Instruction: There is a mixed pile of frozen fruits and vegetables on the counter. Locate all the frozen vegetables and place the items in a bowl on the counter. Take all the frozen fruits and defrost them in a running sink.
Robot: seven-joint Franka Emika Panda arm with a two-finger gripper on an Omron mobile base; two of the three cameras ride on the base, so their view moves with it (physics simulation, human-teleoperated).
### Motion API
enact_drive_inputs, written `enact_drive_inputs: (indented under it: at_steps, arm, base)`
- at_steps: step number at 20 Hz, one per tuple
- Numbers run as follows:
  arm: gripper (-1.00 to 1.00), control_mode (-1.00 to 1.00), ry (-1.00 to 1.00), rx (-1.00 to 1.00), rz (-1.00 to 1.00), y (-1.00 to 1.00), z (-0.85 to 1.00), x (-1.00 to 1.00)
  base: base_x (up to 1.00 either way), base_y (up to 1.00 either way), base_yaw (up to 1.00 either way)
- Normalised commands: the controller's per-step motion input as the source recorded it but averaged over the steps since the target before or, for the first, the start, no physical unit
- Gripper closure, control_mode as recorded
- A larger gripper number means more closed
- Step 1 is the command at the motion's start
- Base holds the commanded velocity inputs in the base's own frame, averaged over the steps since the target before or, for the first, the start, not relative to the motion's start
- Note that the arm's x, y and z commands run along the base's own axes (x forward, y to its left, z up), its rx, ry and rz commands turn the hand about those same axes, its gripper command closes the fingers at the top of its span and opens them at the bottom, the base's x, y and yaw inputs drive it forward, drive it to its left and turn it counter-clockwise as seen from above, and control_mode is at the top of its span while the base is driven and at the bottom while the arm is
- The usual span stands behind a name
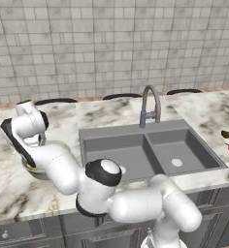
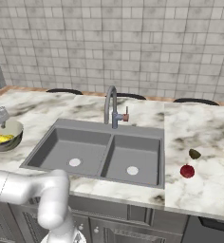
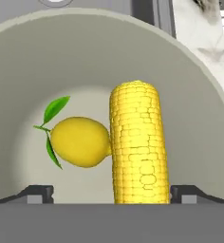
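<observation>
Looking straight down into the grey-olive bowl (image 3: pixel 47 71), I see a yellow corn cob (image 3: pixel 138 142) lying on its bottom. A round yellow lemon-like piece (image 3: pixel 80 141) with green leaves touches the cob's left side. My gripper (image 3: pixel 111 192) is open, its fingertips (image 3: pixel 38 192) wide apart on either side of the cob's near end and gripping nothing. The bowl (image 1: pixel 35 172) stands on the marble counter (image 1: pixel 9 184) left of the sink (image 1: pixel 136 152), under my hand. A dark olive-brown lump (image 2: pixel 194 154) and a dark red round fruit (image 2: pixel 187 171) lie on the counter right of the sink.
The tall curved faucet (image 2: pixel 113 107) rises behind the divider of the double sink (image 2: pixel 99 152); I see no water. Dark chair backs (image 2: pixel 128 96) line the back of the counter by the tiled wall. My arm bends low over the counter's front left edge.
</observation>
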Motion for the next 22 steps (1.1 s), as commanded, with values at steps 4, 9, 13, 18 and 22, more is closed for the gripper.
enact_drive_inputs:
  at_steps: [4, 9, 13, 18, 22]
  arm:
    - [-1.0, -1.0, 0.07, -0.01, -0.35, -0.32, 0.0, 0.0]
    - [-1.0, -1.0, 0.0, 0.04, -0.37, -0.24, -0.01, -0.06]
    - [-1.0, -1.0, -0.11, 0.17, -0.28, -0.13, 0.0, -0.18]
    - [-1.0, -1.0, -0.25, 0.09, -0.16, -0.01, 0.18, -0.52]
    - [-1.0, -1.0, -0.15, -0.1, -0.22, -0.1, 0.32, -0.39]
  base:
    - [0.0, 0.0, 0.0]
    - [0.0, 0.0, 0.0]
    - [0.0, 0.0, 0.0]
    - [0.0, 0.0, 0.0]
    - [0.0, 0.0, 0.0]
